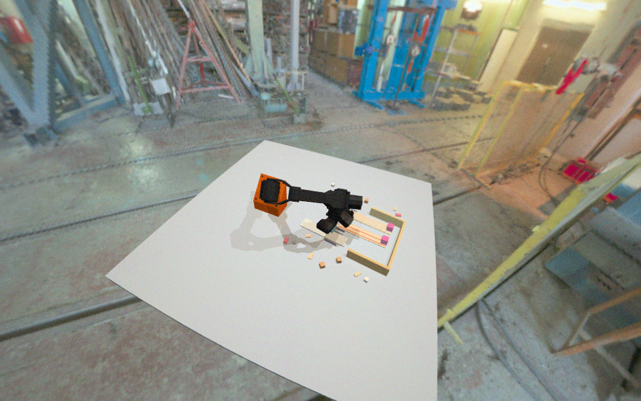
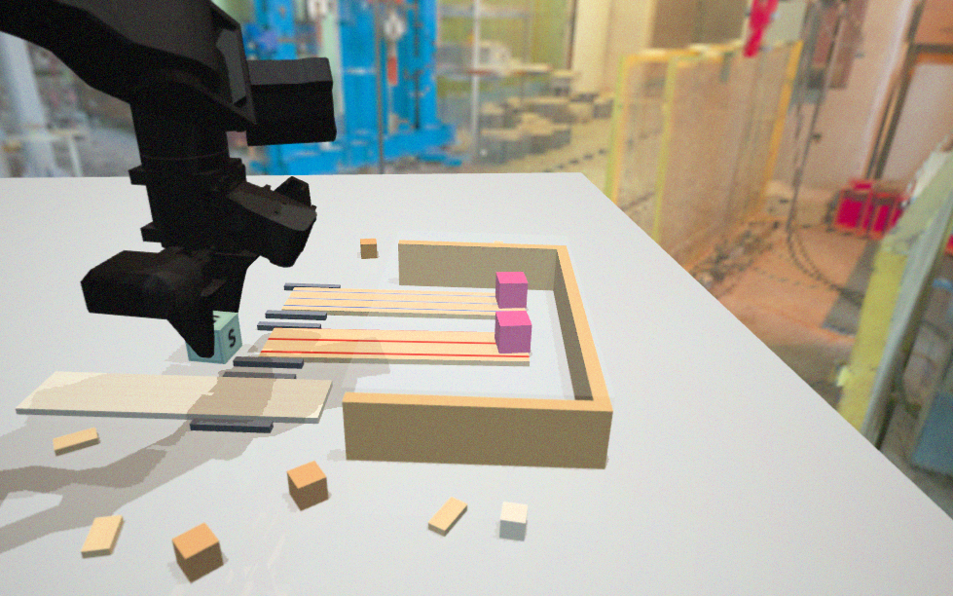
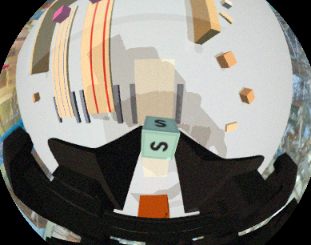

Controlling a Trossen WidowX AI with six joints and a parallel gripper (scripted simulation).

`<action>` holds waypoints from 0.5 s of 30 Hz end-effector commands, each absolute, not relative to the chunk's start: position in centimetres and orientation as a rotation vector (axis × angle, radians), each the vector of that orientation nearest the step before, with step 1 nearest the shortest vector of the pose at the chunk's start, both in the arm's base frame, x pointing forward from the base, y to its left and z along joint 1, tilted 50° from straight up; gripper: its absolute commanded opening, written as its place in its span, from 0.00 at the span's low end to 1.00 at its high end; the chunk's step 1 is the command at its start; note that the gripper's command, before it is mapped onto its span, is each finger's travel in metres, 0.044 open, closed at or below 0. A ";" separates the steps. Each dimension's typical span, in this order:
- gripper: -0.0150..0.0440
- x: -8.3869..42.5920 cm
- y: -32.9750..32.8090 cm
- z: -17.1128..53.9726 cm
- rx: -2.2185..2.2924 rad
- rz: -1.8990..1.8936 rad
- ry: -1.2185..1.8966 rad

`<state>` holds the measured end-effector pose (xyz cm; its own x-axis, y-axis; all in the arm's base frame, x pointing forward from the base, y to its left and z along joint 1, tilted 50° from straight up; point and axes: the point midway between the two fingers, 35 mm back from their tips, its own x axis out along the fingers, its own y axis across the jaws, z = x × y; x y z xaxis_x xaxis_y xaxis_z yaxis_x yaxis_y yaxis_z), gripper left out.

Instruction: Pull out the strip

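While the jaws (image 2: 206,325) clench it, the pale teal cube (image 2: 218,337) marked "S" seemingly hangs above the plain strip (image 2: 131,392).

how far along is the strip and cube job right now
Done: the plain strip lies outside the walled frame; the two striped strips stay inside with their pink cubes. In hand: the claw is shut on the S cube, which looks raised off the strip. Left: hold it up higher.

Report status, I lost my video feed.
Tool shut on S cube. Cube lifted off the pulled-out strip. Nothing blocking above.
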<state>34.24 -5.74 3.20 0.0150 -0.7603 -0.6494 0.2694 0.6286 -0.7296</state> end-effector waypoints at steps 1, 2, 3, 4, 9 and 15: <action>0.25 32.7 -5.5 2.8 -0.464 -0.845 1.334; 0.25 32.3 -5.4 2.8 -0.464 -0.845 1.334; 0.25 32.0 -5.4 2.7 -0.464 -0.845 1.334; 0.25 31.6 -5.3 2.7 -0.464 -0.845 1.334; 0.25 30.0 -5.2 2.4 -0.465 -0.845 1.335; 0.25 30.0 -4.1 3.3 -0.464 -0.843 1.336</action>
